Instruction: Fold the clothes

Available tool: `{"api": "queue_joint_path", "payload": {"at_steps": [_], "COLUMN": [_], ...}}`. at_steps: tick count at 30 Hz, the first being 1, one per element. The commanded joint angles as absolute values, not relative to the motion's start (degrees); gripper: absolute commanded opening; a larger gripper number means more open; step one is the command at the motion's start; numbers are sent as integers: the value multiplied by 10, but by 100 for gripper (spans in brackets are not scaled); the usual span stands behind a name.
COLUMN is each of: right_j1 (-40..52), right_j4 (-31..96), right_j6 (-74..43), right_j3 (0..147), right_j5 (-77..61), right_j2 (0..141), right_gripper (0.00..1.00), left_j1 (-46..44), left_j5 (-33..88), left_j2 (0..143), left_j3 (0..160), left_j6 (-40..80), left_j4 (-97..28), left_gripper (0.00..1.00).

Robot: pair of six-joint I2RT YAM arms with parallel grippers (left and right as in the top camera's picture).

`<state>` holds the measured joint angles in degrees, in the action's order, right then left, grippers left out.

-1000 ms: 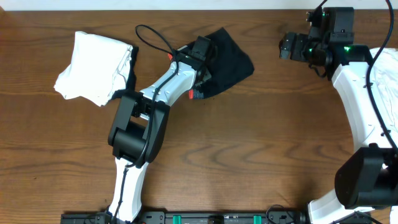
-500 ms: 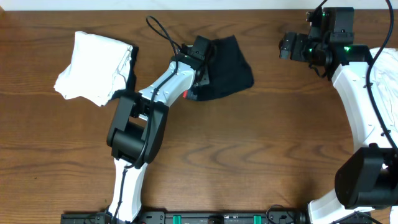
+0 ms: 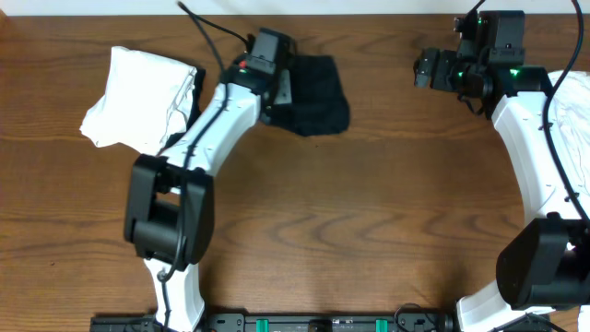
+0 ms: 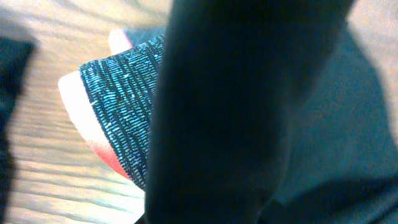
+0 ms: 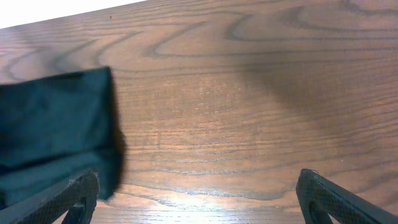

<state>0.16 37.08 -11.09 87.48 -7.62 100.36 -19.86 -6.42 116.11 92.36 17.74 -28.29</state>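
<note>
The task looked partly done to us. A white garment (image 3: 138, 97) lay bundled at the table's (image 3: 369, 212) far left corner. It was compact enough to pass for folded, though its edges were uneven and we could not count the layers. The dark garment (image 3: 321, 92) sat near the middle of the far edge, well apart from the white one. It was folded into a flat, roughly rectangular block with visible corners, so we judged its fold done. The left gripper (image 3: 279, 92) was over that garment's left side. In the left wrist view the dark fabric rose in a band straight across the camera and lay beside a textured part of the garment with a red and white edge. It hid the fingers, so we could not tell whether the jaws were closed on the cloth, though a pinch seemed likely. The right gripper (image 3: 421, 70) hung over bare wood at the far right, well apart from the dark garment. Its jaws were spread wide with nothing between them. Its own camera showed only the garment's near corner and the wood grain. A pale heap (image 3: 581, 129) lay at the right edge, partly under the right arm, and it may have been clothing still waiting. What remained, in our judgement, was laying down the folded dark garment and then dealing with anything unfolded.
</note>
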Motion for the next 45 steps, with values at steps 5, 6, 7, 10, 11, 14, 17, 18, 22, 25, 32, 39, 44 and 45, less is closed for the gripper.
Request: {"api": "queue_joint_path", "payload": {"at_steps": [5, 6, 7, 10, 11, 14, 17, 18, 22, 25, 32, 39, 44, 45], "right_j1": [1, 1, 1, 1, 1, 1, 1, 1, 1, 1, 1, 1, 1, 1], "right_j4": [371, 371, 371, 371, 371, 371, 371, 371, 371, 371, 371, 371, 371, 371], "right_j6": [-110, -111, -111, -110, -111, -111, -111, -111, -111, -110, -111, -111, -111, -111], "right_j3": [873, 873, 873, 873, 873, 873, 873, 873, 873, 873, 873, 873, 873, 873], "right_j5": [-70, -70, -70, -70, -70, -70, -70, -70, -70, -70, -70, -70, -70, -70], "right_j2": [1005, 1005, 1005, 1005, 1005, 1005, 1005, 1005, 1005, 1005, 1005, 1005, 1005, 1005], "right_gripper": [99, 99, 99, 99, 99, 99, 99, 99, 99, 99, 99, 99, 99, 99], "left_j1": [-143, -135, -130, -112, -108, -96, -82, -77, -55, -34, 31, 100, 125, 127], "left_j5": [-72, -72, -71, -71, -71, -71, -71, -71, -71, -71, -70, -18, -19, -19], "left_j2": [1124, 1121, 1118, 1113, 1111, 1107, 1103, 1103, 1101, 1096, 1074, 1070, 1070, 1070], "left_j3": [924, 924, 924, 924, 924, 924, 924, 924, 929, 934, 934, 934, 934, 934], "left_j6": [161, 161, 161, 161, 161, 161, 161, 161, 151, 146, 191, 325, 383, 386], "left_j4": [-256, -251, -246, -218, -207, -178, -150, -143, -122, -117, -120, -159, -201, -215], "left_gripper": [6, 6, 6, 6, 6, 6, 6, 6, 6, 6, 6, 6, 6, 6]}}
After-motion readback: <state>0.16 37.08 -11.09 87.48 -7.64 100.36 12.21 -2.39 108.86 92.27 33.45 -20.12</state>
